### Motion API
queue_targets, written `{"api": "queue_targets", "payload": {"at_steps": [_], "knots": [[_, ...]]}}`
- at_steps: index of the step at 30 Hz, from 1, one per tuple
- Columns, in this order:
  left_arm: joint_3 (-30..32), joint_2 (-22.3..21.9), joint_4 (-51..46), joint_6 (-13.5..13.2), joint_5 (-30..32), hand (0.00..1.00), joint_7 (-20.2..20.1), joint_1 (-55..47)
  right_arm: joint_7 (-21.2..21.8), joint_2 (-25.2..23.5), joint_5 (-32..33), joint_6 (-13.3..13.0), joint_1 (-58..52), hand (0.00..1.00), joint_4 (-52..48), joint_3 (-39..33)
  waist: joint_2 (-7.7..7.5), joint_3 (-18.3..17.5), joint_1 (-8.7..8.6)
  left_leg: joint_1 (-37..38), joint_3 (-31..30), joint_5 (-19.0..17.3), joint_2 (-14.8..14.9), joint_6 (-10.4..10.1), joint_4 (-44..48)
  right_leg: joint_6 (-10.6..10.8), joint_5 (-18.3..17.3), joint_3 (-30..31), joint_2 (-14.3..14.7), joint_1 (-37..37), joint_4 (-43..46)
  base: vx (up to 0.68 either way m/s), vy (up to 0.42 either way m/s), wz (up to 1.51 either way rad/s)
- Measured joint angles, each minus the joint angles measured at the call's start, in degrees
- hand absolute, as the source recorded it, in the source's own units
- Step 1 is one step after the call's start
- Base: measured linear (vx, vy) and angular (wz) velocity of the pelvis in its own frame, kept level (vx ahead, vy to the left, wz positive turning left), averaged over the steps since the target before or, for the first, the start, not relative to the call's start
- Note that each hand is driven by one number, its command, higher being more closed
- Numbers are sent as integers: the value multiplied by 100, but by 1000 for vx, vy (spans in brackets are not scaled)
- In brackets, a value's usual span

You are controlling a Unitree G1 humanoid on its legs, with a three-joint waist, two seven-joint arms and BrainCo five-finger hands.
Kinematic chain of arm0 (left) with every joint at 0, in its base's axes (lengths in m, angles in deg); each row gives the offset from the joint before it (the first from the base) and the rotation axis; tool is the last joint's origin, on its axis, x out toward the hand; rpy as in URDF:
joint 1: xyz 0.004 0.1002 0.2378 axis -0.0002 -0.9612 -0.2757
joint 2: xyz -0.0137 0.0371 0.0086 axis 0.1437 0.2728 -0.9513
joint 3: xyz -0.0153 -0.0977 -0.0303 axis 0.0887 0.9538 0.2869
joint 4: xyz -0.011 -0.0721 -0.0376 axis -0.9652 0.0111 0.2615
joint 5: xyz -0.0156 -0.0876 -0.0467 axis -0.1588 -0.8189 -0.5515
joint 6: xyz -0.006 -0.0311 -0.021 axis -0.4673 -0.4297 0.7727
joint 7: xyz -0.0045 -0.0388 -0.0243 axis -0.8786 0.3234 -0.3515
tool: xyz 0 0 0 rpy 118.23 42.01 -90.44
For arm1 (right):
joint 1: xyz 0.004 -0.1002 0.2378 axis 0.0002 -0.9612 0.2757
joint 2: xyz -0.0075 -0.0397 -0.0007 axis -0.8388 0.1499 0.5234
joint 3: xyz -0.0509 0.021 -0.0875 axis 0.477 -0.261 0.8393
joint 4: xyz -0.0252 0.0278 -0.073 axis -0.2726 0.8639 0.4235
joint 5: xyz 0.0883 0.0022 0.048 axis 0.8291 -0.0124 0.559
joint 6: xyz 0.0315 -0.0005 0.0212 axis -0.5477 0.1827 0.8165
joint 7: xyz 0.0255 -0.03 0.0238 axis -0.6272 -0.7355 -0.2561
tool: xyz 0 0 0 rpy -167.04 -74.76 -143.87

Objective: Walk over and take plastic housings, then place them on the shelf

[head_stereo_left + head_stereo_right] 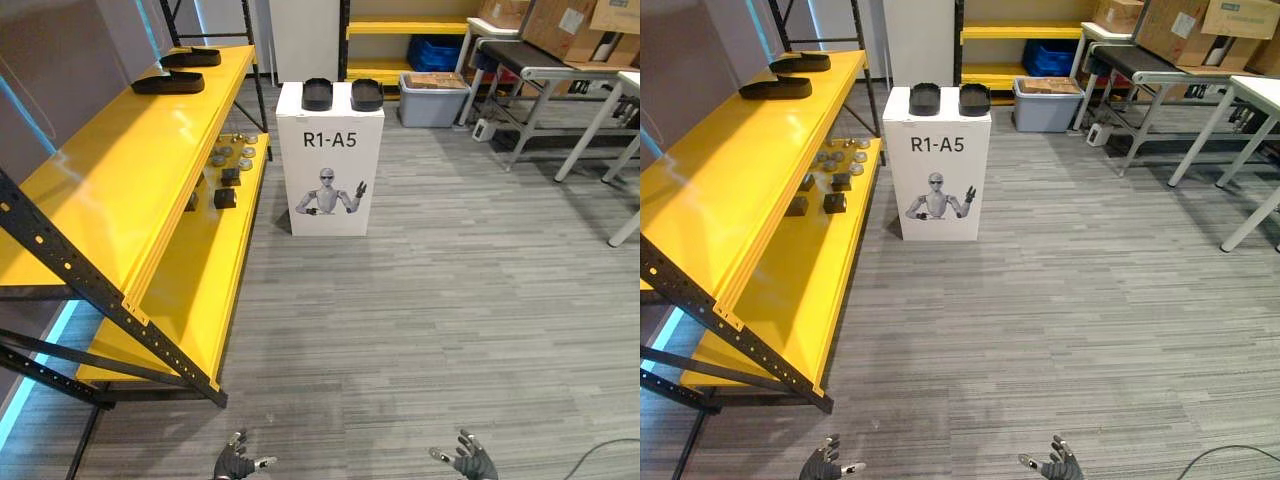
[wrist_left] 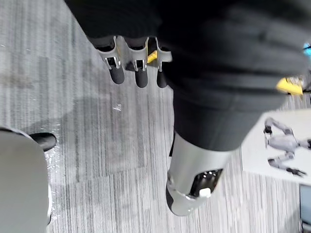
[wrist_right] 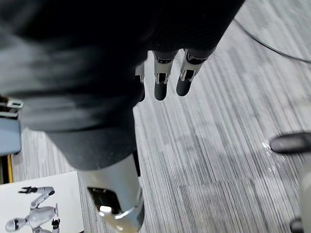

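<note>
Standing on top of a white pedestal box (image 1: 330, 170) out on the grey striped floor (image 1: 450, 320) are two black plastic housings, one on its left half (image 1: 317, 94) and one on its right half (image 1: 366, 95), side by side and apart. The box front carries a picture of a robot.

Left of the box runs a yellow shelf rack (image 1: 120, 170) with black perforated uprights. Two more black housings lie at the far end of its upper shelf, the nearer one (image 1: 168, 83) just before the farther one (image 1: 190, 57). On the lower shelf (image 1: 200, 290) sit small round metal parts (image 1: 232, 152) and a few black blocks (image 1: 225, 198).

Both hands hang low at the near edge of the scene, well apart from the box and the rack. The left hand (image 1: 237, 462) holds nothing, its fingers (image 2: 129, 68) loosely extended over bare floor. The right hand (image 1: 472, 460) is likewise empty, its fingers (image 3: 162, 82) relaxed and spread.

Behind the box stand a grey bin (image 1: 432, 100) and a blue crate (image 1: 433, 52); white-legged tables (image 1: 600, 110) with cardboard boxes (image 1: 560, 25) stand at the far right.
</note>
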Motion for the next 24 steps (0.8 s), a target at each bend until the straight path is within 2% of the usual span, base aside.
{"api": "queue_targets", "payload": {"at_steps": [6,13,20,23,24], "knots": [[93,-4,-350,3,70,0,-103,-106,125,136,0,1,4,0,-50,0,26,20,-118,8,21,-51,11,-80,9,63,-41,1,2,17,-33,9,-22,-1],[129,-8,-539,17,67,0,-120,-156,160,138,-125,9,-13,0,-133,0,60,29,-134,-31,105,-101,36,-140,99,68,-50,31,7,-27,-9,-16,-23,-6],[341,-92,-672,52,42,0,-94,-230,132,197,-107,16,36,0,-242,-7,171,47,-137,-293,205,-335,96,76,439,5,-99,70,31,-251,90,-24,-8,-9],[508,-121,-785,67,-69,0,-85,-337,102,200,-100,29,176,0,-216,-16,199,47,-121,-535,355,-598,132,97,724,97,-379,177,9,-594,447,27,16,-24],[550,-121,-799,73,-111,0,-78,-353,80,199,-99,30,224,0,-190,-29,199,48,-127,-618,373,-741,128,133,882,169,-593,163,-45,-771,788,105,32,-10]]}}
